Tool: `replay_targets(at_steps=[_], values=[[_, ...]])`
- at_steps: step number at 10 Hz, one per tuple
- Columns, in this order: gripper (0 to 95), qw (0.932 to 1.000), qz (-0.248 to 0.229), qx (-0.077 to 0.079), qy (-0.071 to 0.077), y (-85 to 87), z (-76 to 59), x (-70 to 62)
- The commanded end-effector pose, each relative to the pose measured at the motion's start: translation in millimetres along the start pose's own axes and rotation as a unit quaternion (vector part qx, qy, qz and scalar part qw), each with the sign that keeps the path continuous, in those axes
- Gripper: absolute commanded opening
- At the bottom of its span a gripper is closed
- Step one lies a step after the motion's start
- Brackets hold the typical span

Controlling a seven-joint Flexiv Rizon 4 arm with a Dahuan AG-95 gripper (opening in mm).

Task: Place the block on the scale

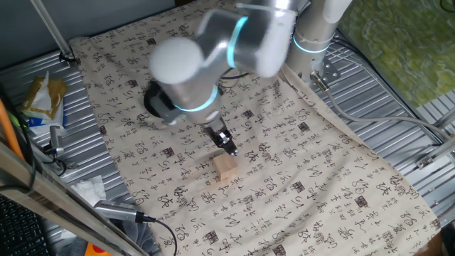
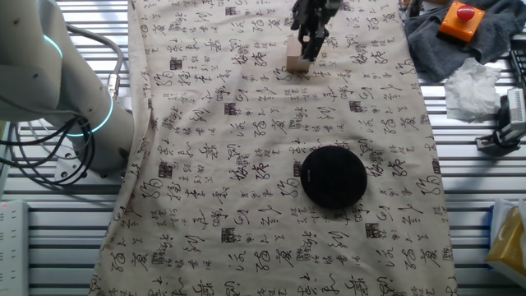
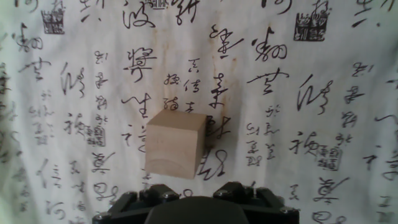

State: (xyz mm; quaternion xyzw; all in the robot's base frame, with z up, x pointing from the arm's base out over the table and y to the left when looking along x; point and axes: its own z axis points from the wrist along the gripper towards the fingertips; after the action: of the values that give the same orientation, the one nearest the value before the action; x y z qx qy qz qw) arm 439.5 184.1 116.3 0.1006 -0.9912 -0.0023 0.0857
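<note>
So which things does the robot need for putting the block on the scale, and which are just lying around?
Needed:
block
scale
fingers

Just lying about:
orange box with a red button
crumpled white tissue
yellow packet

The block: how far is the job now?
Nothing is done yet: the block sits on the cloth, far from the scale. In hand: the gripper is right above it, not gripping. Left: grasp, carry and set down.
</note>
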Motion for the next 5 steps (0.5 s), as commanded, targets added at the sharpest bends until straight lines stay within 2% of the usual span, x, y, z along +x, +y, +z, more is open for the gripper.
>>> replay_targets(at_steps=[1, 2, 3, 5], values=[[95.0, 0.9989, -0.002, 0.034, -0.031, 1.0, -0.2, -0.9], [95.0, 0.9990, 0.003, 0.033, -0.031, 3.1, 0.9, -2.2], [76.0, 0.9992, 0.008, 0.031, -0.023, 7.0, 2.1, -5.3], [76.0, 0.9994, 0.021, 0.027, -0.009, 15.4, 3.6, -12.2]])
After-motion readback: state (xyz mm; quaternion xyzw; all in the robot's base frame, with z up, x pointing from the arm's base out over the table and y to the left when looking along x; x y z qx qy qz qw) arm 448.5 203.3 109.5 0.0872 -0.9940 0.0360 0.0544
